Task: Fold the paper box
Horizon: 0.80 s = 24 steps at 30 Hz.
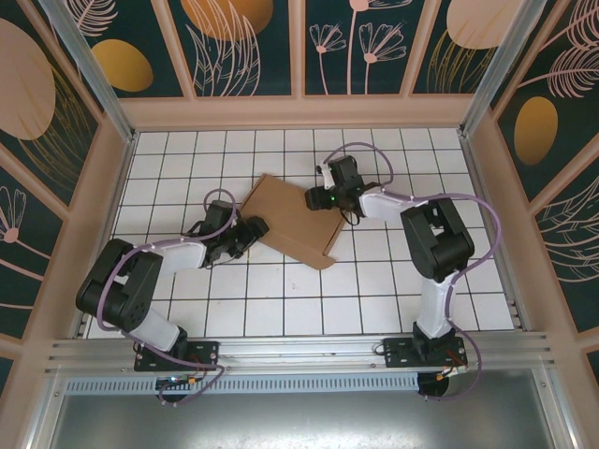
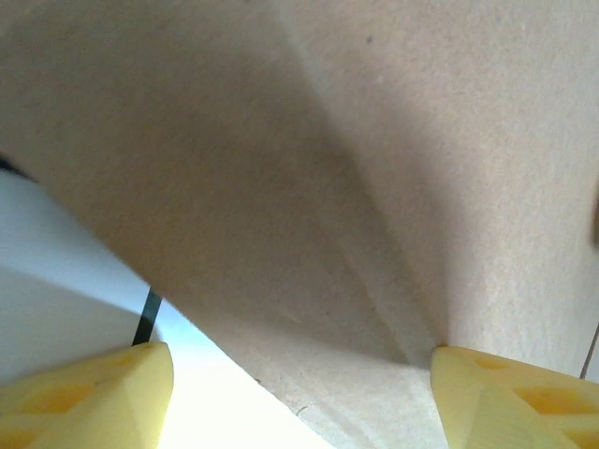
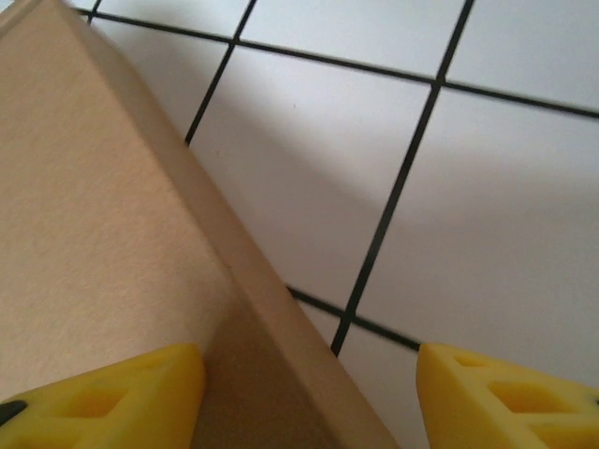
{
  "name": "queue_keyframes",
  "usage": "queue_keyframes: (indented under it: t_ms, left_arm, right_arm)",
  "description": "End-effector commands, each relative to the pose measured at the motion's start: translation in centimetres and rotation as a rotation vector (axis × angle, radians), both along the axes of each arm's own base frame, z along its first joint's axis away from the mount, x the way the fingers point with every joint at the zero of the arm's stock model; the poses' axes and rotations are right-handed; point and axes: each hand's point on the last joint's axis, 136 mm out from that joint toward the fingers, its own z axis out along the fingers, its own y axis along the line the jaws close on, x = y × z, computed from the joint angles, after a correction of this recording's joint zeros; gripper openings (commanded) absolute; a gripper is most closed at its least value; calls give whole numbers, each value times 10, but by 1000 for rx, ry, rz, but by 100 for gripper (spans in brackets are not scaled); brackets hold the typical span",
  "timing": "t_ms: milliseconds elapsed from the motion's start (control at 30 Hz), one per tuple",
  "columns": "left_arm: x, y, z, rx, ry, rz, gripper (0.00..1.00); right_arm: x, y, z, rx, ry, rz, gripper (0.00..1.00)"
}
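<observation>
As the top view has it, paper box [image 1: 295, 217] lies flat, skewed, mid tiled table [image 1: 393, 281]; left gripper [image 1: 251, 230] at its near-left edge, right gripper [image 1: 320, 198] at its far-right edge. Left wrist: fingers [image 2: 94, 393] spread wide, cardboard between, not clamped. Right wrist: fingers [image 3: 122, 398] apart, open, straddling box edge, one over bare tile.

Robotics lab test cell. Enclosed by aluminium frame posts [image 1: 87, 70] and leaf-printed wall panels [image 1: 248, 42]. Floored with a white gridded desk [image 1: 281, 299]. Fitted with a left arm [image 1: 131, 290] and a right arm [image 1: 435, 238] bolted to a metal rail [image 1: 299, 349] at the near edge.
</observation>
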Motion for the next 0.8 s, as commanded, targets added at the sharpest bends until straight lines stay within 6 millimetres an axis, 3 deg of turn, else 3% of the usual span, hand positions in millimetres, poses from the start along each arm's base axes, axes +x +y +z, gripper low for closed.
queue_keyframes:
  t_ms: [0,133,233,367,500,600,767]
  left_arm:
    - [19,3,9,16,-62,9,73]
    - [22,10,0,28,-38,31,73]
    - [25,9,-2,28,-34,31,72]
    - [29,12,6,55,-59,27,73]
    - [30,12,13,66,-74,14,72]
    - [31,11,20,66,-91,3,73]
    - [30,7,29,53,-127,-34,74]
  right_arm:
    - [-79,-3,-45,-59,263,56,61]
    - [-106,7,-38,-8,307,82,60]
    - [-118,18,-18,59,325,135,60]
    - [-95,8,15,89,248,86,62]
    - [-68,2,32,98,168,44,66]
    - [-48,2,35,118,130,35,70]
    - [-34,6,21,155,104,78,75]
